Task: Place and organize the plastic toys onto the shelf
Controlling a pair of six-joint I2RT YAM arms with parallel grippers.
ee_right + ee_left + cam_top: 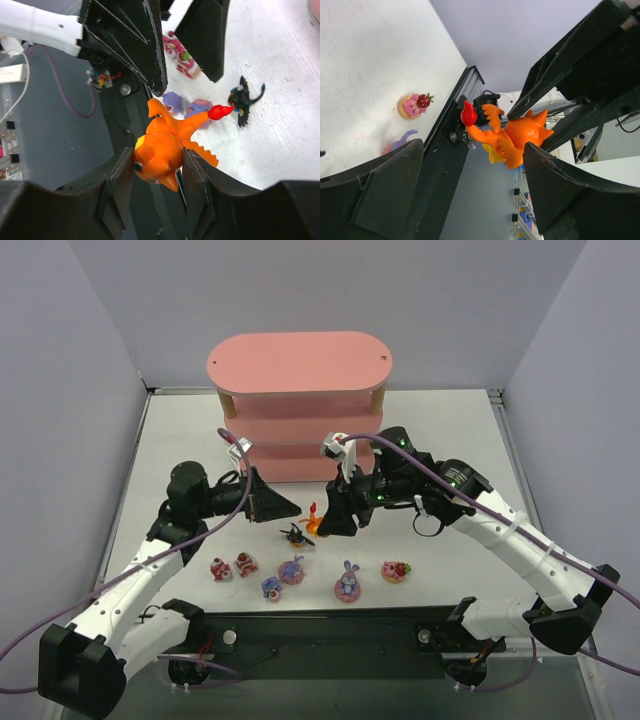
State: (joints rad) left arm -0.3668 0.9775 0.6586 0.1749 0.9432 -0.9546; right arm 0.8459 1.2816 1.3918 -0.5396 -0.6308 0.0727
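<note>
Orange toy (315, 518): off the counter (180, 440), in the air just in front of the shelf (300, 360) and well above its lowest board. It hangs above the black bat toy (295, 534).

Right hand (328, 520): clenched on the orange toy. In the right wrist view its fingers (117, 185) press the head from both sides. Body, wings and red-tipped tail hang free of the grip.

Left hand (284, 505): released, jaws wide, facing the toy from the left. In the left wrist view the toy sits beyond the fingertips with no contact.

The other toys stand on the counter in a loose row near the arm bases. The red-and-white toys (246, 563) are two at the left and one at the right, with the bunnies (291, 570) between.

Handling, judged:
- The toy looks like hard moulded plastic, so very light and stiff. It will not give under the fingers.
- The surface is glossy and probably slippery, and the lumpy shape may twist in a pinch.
- Wings, tail and horns are thin, so they are poor holds and the likeliest parts to snap or slip.
- The best hold is across the thickest part, head or torso, on opposite sides.
- If the left hand takes over, the torso below the head is the free place.
- The foot is small, so the toy may topple when set on a board.
</note>
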